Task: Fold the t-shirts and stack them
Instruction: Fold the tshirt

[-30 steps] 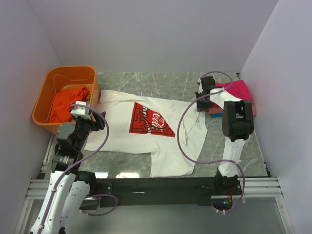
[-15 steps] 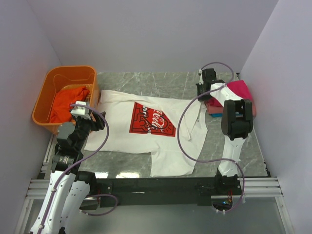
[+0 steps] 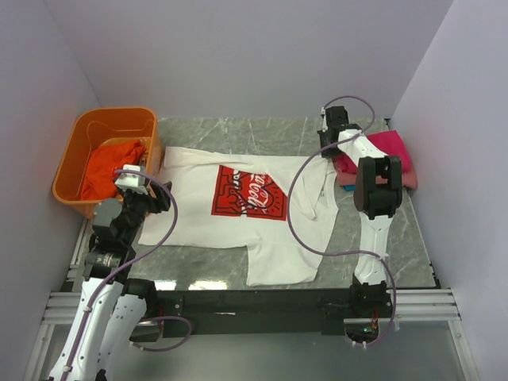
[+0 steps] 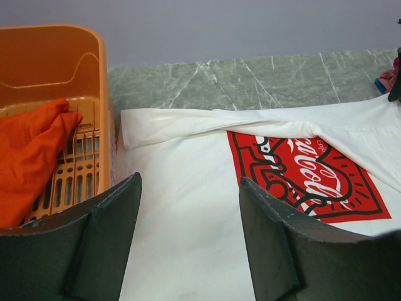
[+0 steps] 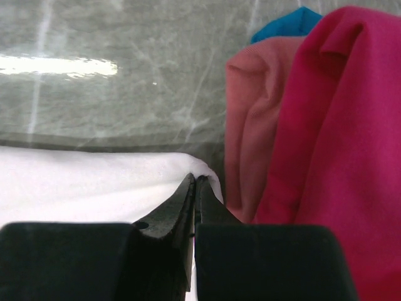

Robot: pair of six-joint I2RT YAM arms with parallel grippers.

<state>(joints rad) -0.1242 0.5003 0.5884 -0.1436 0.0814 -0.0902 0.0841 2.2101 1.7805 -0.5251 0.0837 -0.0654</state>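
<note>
The white t-shirt [image 3: 198,218] with the red print [image 3: 248,193] lies spread on the marble table. It also shows in the left wrist view [image 4: 182,207] and the right wrist view [image 5: 75,188]. My right gripper [image 3: 327,147] [image 5: 195,182] is shut on the shirt's far right corner, next to the folded stack with the magenta shirt [image 3: 386,151] [image 5: 338,144], pink shirt [image 5: 250,125] and blue shirt [image 5: 289,24]. My left gripper [image 3: 136,184] [image 4: 188,207] is open and empty above the shirt's left part. The orange-red shirt [image 3: 109,168] [image 4: 28,157] lies in the basket.
The orange plastic basket [image 3: 79,135] [image 4: 94,81] stands at the far left, close beside my left gripper. White walls enclose the table on three sides. A metal rail [image 3: 238,305] runs along the near edge.
My right gripper has moved toward the far side with the white shirt's corner, pulling that edge and the print straighter. The left arm has not moved.
</note>
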